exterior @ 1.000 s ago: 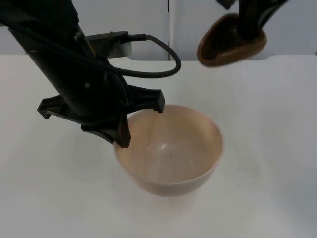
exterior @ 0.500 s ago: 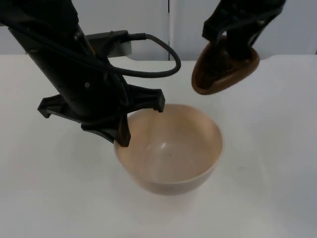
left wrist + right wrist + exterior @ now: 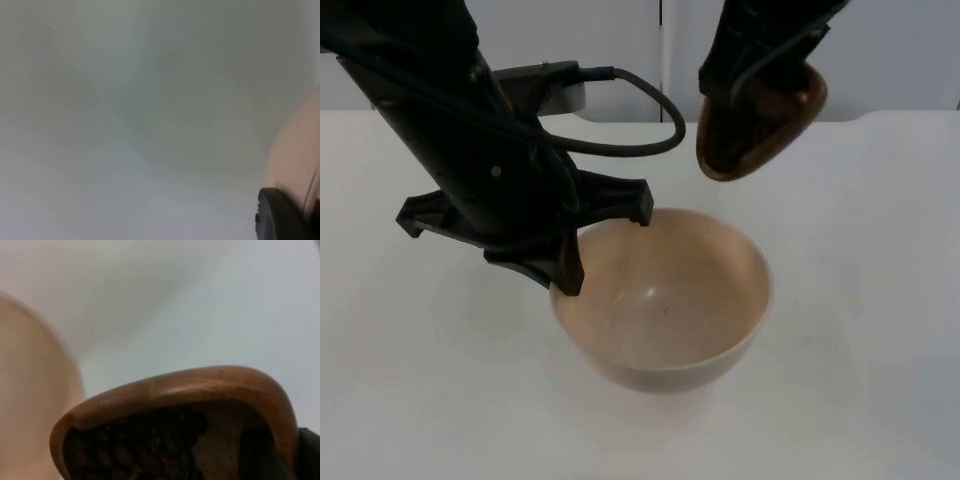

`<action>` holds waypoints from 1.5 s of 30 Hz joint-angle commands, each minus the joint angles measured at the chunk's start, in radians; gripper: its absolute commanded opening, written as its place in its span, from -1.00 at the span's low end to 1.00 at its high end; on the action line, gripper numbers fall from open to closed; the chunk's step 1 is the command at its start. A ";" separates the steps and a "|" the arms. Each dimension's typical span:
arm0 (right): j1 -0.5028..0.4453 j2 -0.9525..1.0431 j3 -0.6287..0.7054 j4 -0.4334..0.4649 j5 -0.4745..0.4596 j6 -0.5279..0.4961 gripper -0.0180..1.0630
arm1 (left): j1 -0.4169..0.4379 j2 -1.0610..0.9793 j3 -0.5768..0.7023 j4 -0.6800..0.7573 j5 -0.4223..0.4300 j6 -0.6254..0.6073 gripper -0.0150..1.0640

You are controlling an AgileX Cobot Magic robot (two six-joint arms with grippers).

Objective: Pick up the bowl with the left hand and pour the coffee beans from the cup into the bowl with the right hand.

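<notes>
A pale beige bowl [image 3: 665,300] stands mid-table with nothing in it. My left gripper [image 3: 568,275] is shut on its left rim; its black fingertip [image 3: 280,217] sits against the bowl's wall [image 3: 295,150]. My right gripper [image 3: 750,110] is shut on a brown wooden cup [image 3: 760,125], held in the air above the bowl's far right rim and tilted. Dark coffee beans [image 3: 135,445] lie inside the cup [image 3: 200,390], with the bowl's rim [image 3: 35,390] beside it.
The white table top [image 3: 860,330] lies all around the bowl and ends at the grey partition wall [image 3: 620,40] at the back. The left arm's black body [image 3: 470,150] covers the table's left rear.
The right gripper has carried the cup left toward the bowl and tilted it further. The left gripper and bowl have stayed still.
</notes>
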 commanded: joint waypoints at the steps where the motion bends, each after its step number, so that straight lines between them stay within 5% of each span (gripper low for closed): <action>1: 0.013 -0.011 0.001 -0.049 -0.004 0.010 -0.97 | -0.004 -0.014 -0.003 0.006 -0.005 -0.004 -0.98; 13: 0.024 -0.107 0.001 -0.050 -0.004 0.010 -0.97 | -0.004 -0.014 -0.003 0.006 -0.005 -0.004 -0.98; 29: 0.158 -0.126 0.001 -0.263 -0.004 0.009 -0.97 | -0.004 -0.014 -0.003 0.006 -0.006 -0.004 -0.98; 45: 0.158 -0.126 0.001 -0.287 -0.004 -0.031 -0.97 | -0.004 -0.014 -0.003 0.008 -0.006 -0.004 -0.98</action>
